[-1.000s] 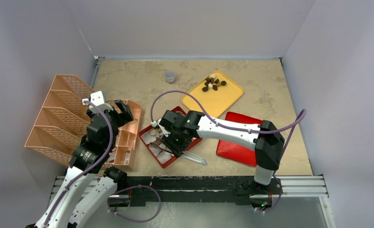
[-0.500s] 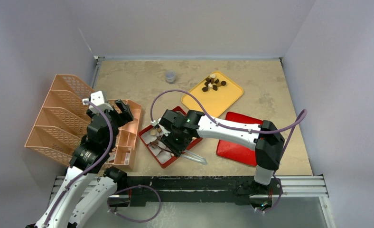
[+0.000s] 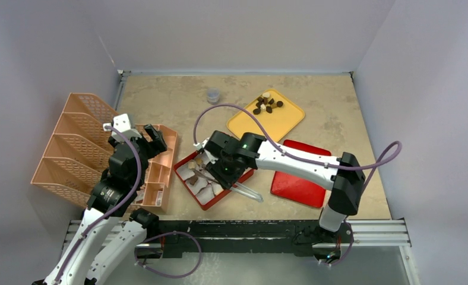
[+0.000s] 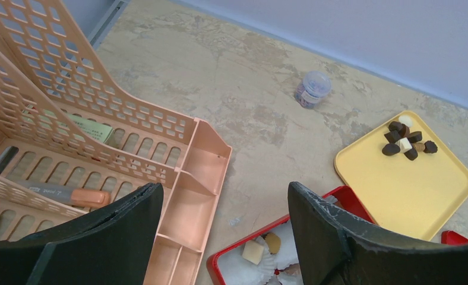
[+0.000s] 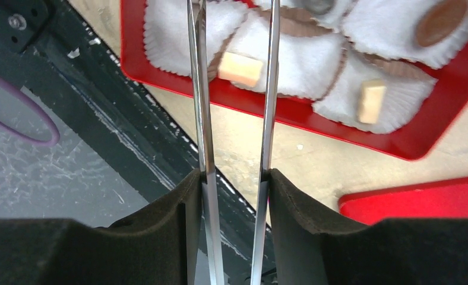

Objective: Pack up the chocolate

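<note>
Right gripper (image 5: pixel 234 178) pinches slim steel tweezers (image 5: pixel 269 89) over crinkled white paper cups (image 5: pixel 291 58).

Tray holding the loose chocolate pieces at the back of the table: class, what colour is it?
The tray is plain yellow, and shows best in the left wrist view.

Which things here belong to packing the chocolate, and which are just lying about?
Job in hand: chocolate, yellow tray, red box, paper cups, tweezers in the right gripper, red lid.
Lying about: peach organiser, pens, small jar.
</note>
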`<state>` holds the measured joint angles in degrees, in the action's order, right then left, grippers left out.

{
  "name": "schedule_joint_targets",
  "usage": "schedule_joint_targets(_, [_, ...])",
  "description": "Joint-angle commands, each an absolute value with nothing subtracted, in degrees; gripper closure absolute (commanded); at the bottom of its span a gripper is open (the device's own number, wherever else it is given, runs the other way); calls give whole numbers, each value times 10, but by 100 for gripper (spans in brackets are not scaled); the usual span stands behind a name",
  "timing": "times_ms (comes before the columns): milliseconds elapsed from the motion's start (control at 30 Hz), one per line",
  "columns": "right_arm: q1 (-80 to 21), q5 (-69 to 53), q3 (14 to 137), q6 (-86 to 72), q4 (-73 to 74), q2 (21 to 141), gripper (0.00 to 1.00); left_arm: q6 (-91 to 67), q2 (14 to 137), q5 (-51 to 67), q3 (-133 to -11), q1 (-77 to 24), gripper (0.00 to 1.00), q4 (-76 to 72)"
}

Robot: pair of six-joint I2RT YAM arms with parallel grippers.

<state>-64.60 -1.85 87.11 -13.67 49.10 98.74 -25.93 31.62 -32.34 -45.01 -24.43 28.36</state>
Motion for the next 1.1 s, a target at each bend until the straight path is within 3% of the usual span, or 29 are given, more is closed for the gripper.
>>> schedule_joint_targets(0, [-606,15,889,-130,512,931,57,-262,312,-323,-456,-242,24,268])
schedule_joint_targets(367, [-423,69,882,-78,511,901,56,-263,308,-317,-455,-242,24,267])
schedule_joint_targets(733, [-241,76,911,-36,471,976,56,-261,307,-308,-455,-242,24,265])
schedule_joint_targets(1067, [-222,-10,948,-34,440,1045,56,-260,304,-306,-455,-242,24,265])
